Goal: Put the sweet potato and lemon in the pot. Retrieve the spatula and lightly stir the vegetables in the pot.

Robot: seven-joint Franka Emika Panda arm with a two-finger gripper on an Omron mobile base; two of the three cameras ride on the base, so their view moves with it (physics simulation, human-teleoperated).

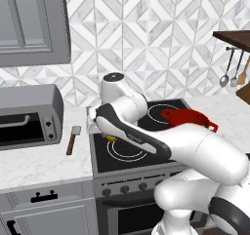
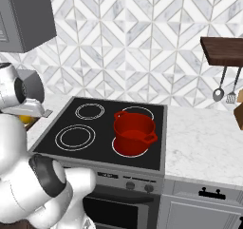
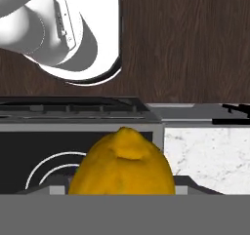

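The yellow lemon (image 3: 121,168) looms large in the hand view, and my gripper (image 3: 121,190) is shut on it, with grey finger parts showing at either side of its base. From the base views a bit of the lemon (image 1: 111,138) (image 2: 25,119) peeks out under my arm above the stove's front left corner. The red pot (image 1: 188,118) (image 2: 134,133) stands on the stove's right front burner, well to the right of the gripper. On the counter left of the stove lies the spatula (image 1: 73,139). The sweet potato is out of view.
A black stove (image 2: 71,147) has marble counter on both sides. A toaster oven (image 1: 29,114) stands at the left on the counter. Metal utensils (image 2: 223,92) hang under a wooden shelf (image 2: 220,50) at the right. My own arm crosses the stove's left half.
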